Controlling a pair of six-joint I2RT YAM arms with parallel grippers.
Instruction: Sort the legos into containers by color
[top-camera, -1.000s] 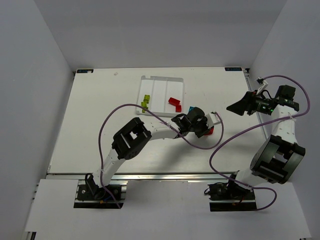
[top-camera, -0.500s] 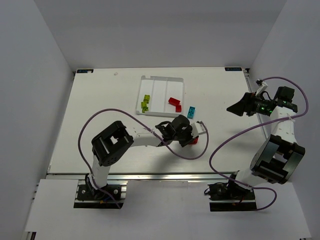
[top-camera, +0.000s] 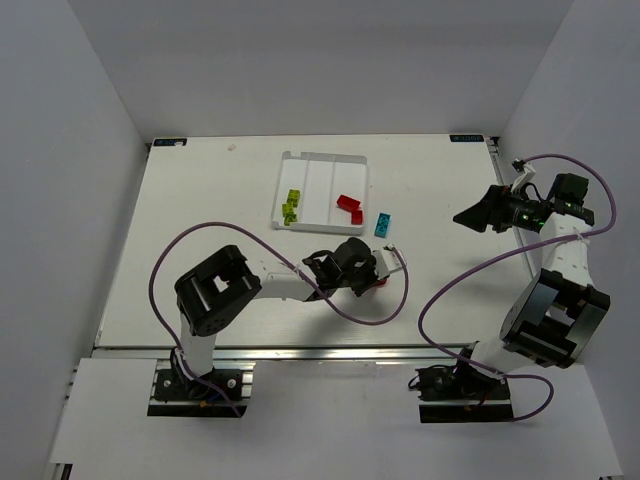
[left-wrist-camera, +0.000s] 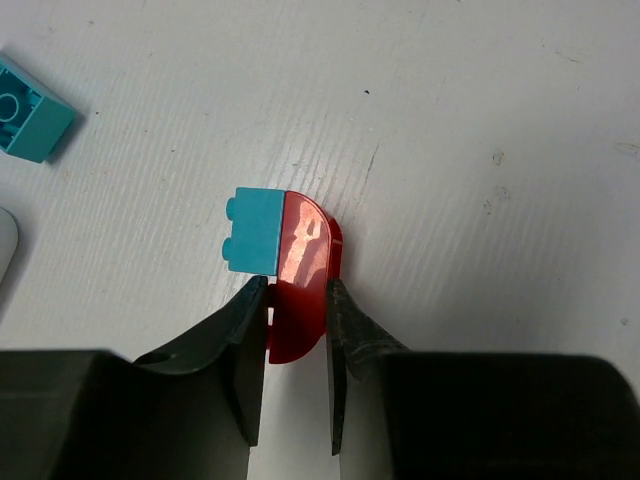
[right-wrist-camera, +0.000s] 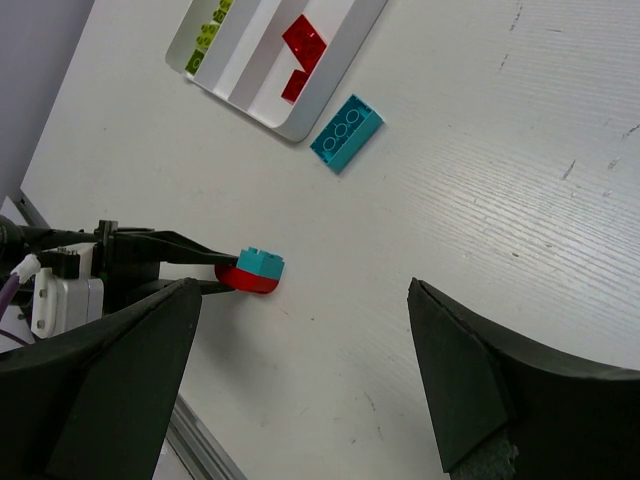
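- Gripping a red rounded piece (left-wrist-camera: 305, 270) by its two sides, the left gripper (left-wrist-camera: 297, 290) is holding its jaws clamped on it. The left wrist view is showing this close up, with a small cyan brick (left-wrist-camera: 255, 243) joined flush to the piece's left edge.
- The top external view is hiding most of that. The left gripper's body is covering the pair, only a sliver of red is peeking out beside it, and the cyan part is not showing.
- The right wrist view is catching the same pair from the side, low at the table (right-wrist-camera: 480, 200), with the cyan part sitting above the red in that picture. Whether the pair is touching the surface cannot be told.
- A long cyan brick (right-wrist-camera: 347, 132) is lying on the table just beside a corner of the tray (right-wrist-camera: 250, 45), outside it. The left wrist view is taking in only one end of this brick, at its upper left edge.
- Inside the tray, yellow-green bricks (top-camera: 291, 205) are lying in the left outer compartment. Red bricks (top-camera: 349, 207) are lying in the right outer compartment, the one nearest the long cyan brick.
- The right gripper (right-wrist-camera: 305, 290) is hanging high over the table's right side, well apart from every brick. Its jaws are standing wide apart and holding nothing. Its own wrist view is showing that spread plainly, while the top external view is giving only a dark shape.
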